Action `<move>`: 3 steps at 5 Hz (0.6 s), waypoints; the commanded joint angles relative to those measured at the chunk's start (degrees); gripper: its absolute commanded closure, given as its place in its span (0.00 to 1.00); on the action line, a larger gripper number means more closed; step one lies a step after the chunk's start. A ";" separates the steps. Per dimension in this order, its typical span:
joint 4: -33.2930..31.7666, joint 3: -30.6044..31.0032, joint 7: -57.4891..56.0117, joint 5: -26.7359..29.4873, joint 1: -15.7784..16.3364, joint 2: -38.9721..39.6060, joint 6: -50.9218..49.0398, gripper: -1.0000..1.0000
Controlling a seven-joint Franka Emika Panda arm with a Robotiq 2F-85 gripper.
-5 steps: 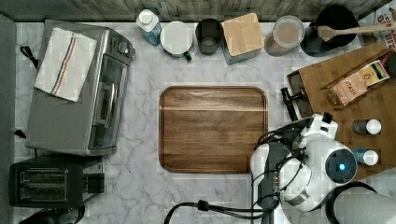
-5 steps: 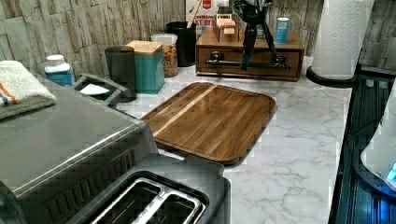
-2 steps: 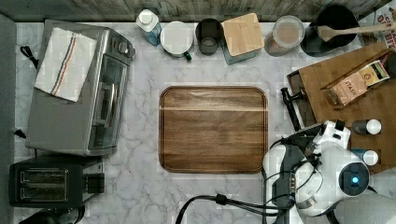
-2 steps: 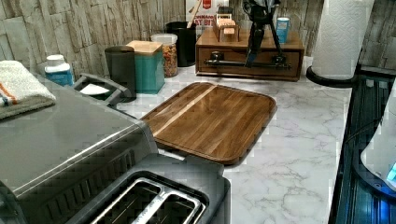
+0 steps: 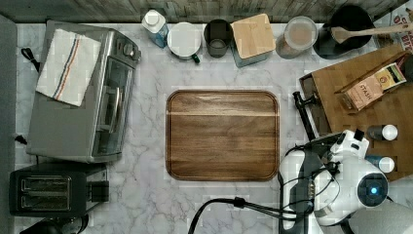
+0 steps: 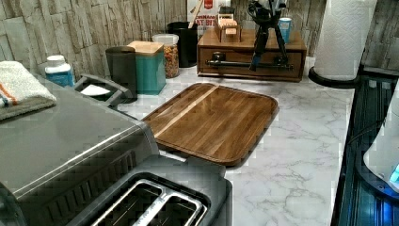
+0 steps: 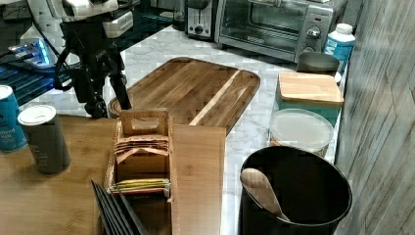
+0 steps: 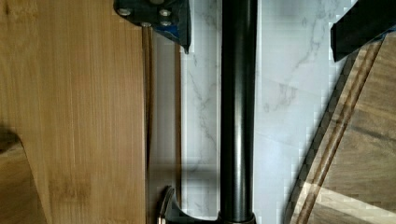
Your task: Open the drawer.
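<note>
The drawer is seen in the left view at the far end of the marble counter, set in a low wooden box against the stone wall, beside a roll of paper towels. Its long black bar handle is carried on 2 black brackets across the front. In the top view the drawer lies at the top view's right, its handle facing the serving tray in the middle of the counter, and it is seen shut, its front flush with the box.

The gripper is positioned above the handle, with the jaws spread apart and nothing grasped. In the wrist view the bar is shown running between the 2 dark fingertips, with marble visible on both sides of it, so no contact can be made out. In the right view the gripper is seen pointing down past the box's front edge, near the tray's corner.

On the box top a small wooden caddy of tea packets, a grey cylindrical can and a blue can are found. Along the wall a black pot with a wooden spoon, a clear jar and a teal canister with a wooden lid are lined up. A toaster oven and a black toaster are placed at the top view's left.
</note>
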 commanded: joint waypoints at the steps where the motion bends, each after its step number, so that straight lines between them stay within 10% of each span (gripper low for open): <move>1: -0.18 3.40 -0.26 4.16 2.36 1.43 2.00 0.00; 3: 1.82 2.57 2.25 -3.57 3.91 1.76 -4.13 0.00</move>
